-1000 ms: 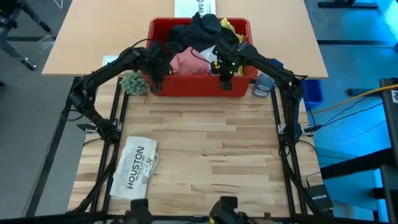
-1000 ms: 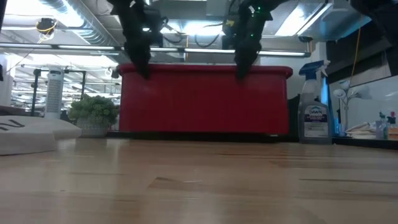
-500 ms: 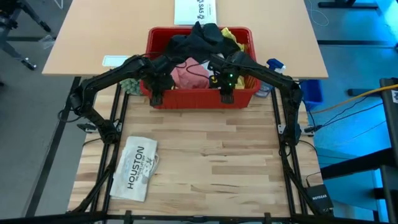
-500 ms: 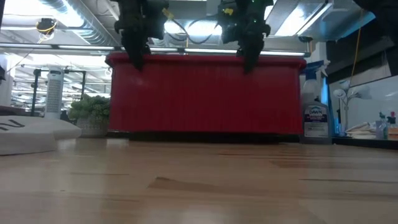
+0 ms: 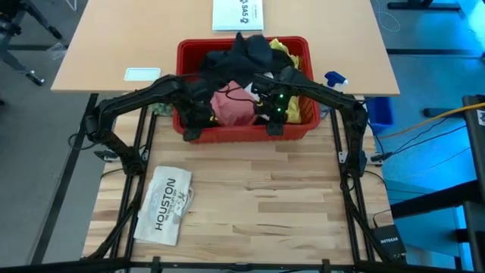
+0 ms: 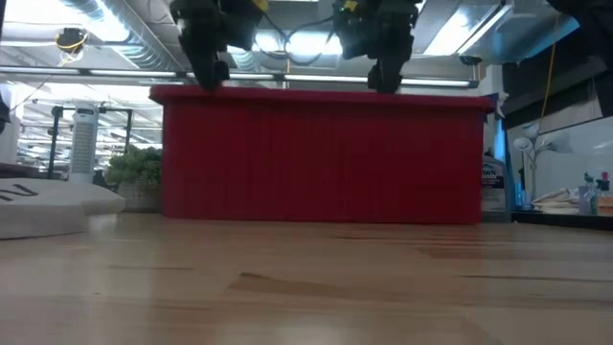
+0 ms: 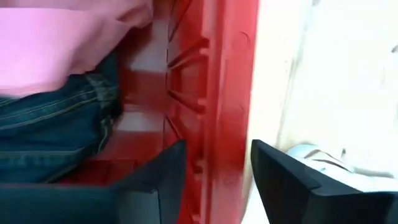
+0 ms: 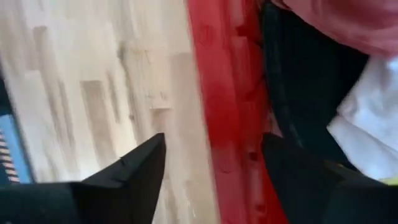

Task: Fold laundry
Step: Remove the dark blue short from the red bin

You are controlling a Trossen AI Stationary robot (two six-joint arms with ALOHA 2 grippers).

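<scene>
- Nearer now: the red basket (image 5: 246,130) has slid toward the lower frame since a second ago, covering the plant's edge and most of the spray bottle (image 5: 336,79).
- Left gripper (image 5: 189,130) straddles the basket's front rim, fingers spread, rim in the gap.
- Right gripper (image 5: 273,126) does likewise, fingers parted.
- Inside, upper centre: dark trousers (image 5: 244,51), yellow T-shirt (image 5: 282,47), pink cloth (image 5: 231,106).
- HOUSTON item (image 5: 163,204) lies lower left.

red basket (image 5: 244,134), HOUSTON item (image 5: 164,205), possibly spray bottle (image 5: 336,79)
</scene>
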